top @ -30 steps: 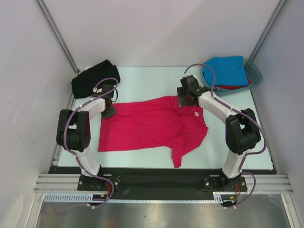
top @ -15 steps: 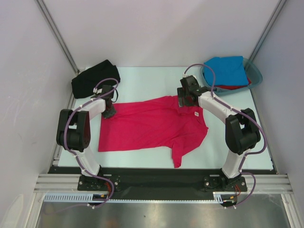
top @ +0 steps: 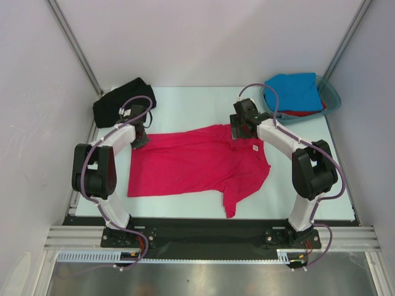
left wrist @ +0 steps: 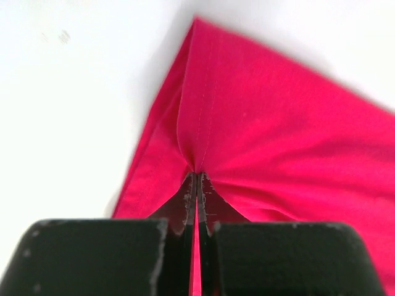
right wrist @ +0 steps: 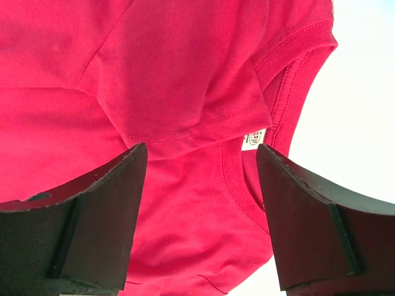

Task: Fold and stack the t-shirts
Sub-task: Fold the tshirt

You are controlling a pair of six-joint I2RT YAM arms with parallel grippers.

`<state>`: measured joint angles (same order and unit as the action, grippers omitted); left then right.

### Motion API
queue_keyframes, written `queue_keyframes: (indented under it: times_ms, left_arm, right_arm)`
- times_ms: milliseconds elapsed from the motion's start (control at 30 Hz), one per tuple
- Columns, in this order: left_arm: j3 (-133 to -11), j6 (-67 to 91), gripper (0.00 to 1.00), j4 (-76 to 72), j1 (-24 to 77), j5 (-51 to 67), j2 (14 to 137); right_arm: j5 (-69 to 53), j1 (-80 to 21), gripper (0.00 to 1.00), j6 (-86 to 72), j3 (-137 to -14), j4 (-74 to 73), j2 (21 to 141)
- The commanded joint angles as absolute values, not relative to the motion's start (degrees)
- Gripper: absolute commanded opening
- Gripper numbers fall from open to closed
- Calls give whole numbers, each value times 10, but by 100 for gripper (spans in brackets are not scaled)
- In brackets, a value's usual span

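L tool (left wrist: pixel 196 180) was clenched on a hem corner of the crimson-pink soft cloth t-shirt (top: pixel 191 163) lying on the pale table (top: pixel 185 105); R tool (right wrist: pixel 200 154) was released, fingers apart over the collar w/ white label (right wrist: pixel 255 139).

- Tub (top: pixel 335 97): translucent teal plastic, at the table's far right corner, close to the right wall.
- Table (top: pixel 191 105): pale mint top, matte.
- Walls (top: pixel 203 37): plain white panels on the far, left and right sides.
- Posts (top: pixel 74 46): two grey metal bars rising from the far corners, slanting outwards.
- Black strip (top: pixel 210 229): runs along the table's near edge.
- Rail (top: pixel 71 237): aluminium profile across the near edge, under the strip.
- Cable duct (top: pixel 92 255): white, slotted, just below the rail on the left.
- Steel sheet (top: pixel 203 277): brushed, dull reflections, nearest the camera.
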<state>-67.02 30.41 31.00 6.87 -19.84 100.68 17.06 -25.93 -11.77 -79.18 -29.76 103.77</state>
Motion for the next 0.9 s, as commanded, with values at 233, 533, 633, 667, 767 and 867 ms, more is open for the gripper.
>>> queue_keyframes:
  times_ms: [233, 533, 633, 667, 767, 867]
  left_arm:
    - [-748, 255, 0, 344, 30, -250, 1020]
    - [-753, 249, 0, 348, 23, -254, 1060]
    - [-753, 250, 3, 348, 23, -255, 1073]
    - [-752, 251, 6, 345, 23, -255, 1077]
    - [-758, 257, 14, 352, 23, -270, 1098]
    - [-755, 269, 46, 354, 23, -276, 1097]
  right_arm:
    - [165, -263, 76, -107, -798, -304, 1035]
    - [119, -260, 75, -149, -753, -309, 1041]
    - [108, -260, 75, -156, -740, -303, 1049]
    - [112, -259, 75, -162, -738, -302, 1052]
    - [119, -258, 75, -161, -739, -306, 1058]
    - [138, -257, 75, -157, -737, -308, 1045]
